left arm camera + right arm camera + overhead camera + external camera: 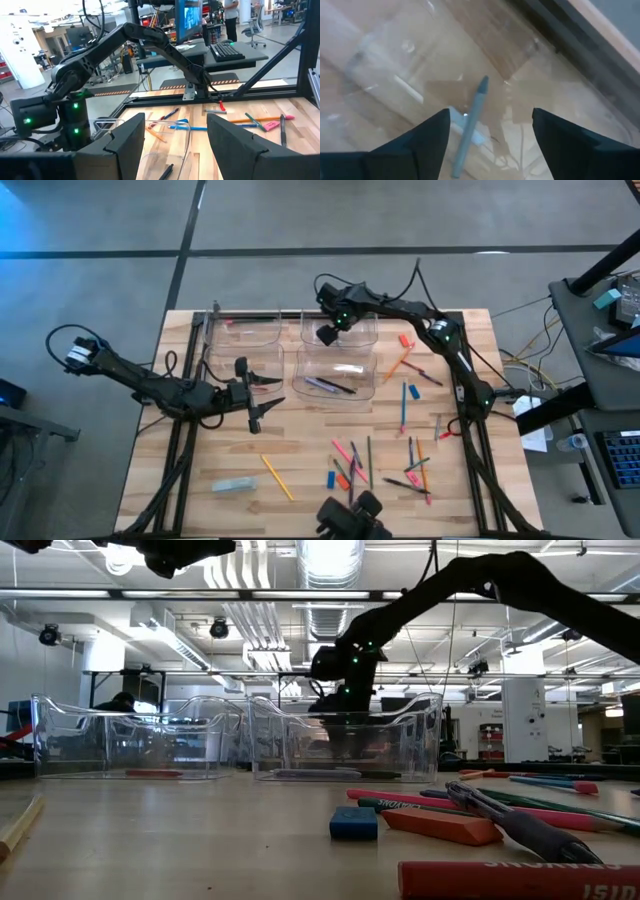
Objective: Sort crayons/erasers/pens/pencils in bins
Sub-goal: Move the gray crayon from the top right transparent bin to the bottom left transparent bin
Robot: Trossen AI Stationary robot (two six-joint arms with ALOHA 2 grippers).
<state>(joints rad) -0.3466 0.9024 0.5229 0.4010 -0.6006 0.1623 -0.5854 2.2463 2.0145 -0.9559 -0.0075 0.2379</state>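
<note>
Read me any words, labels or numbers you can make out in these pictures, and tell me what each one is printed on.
No text reads whole.
Red crayon at the low view's bottom edge: dark capitals along its side, cut off by the frame, not readable.
Dark green stick behind the blue eraser: pale print, too small to read.
Monitor beyond the table in the left wrist view: blue picture, any words blurred.
High and right wrist views: none.

Table (200,480): pale wood, planked grain. Bins (338,370) clear plastic. Pencil (469,125) in the far bin: grey-blue. At 5 o'clock, orange, pink, blue and dark sticks (380,465). Eraser (354,823): blue. Both arms black.
</note>
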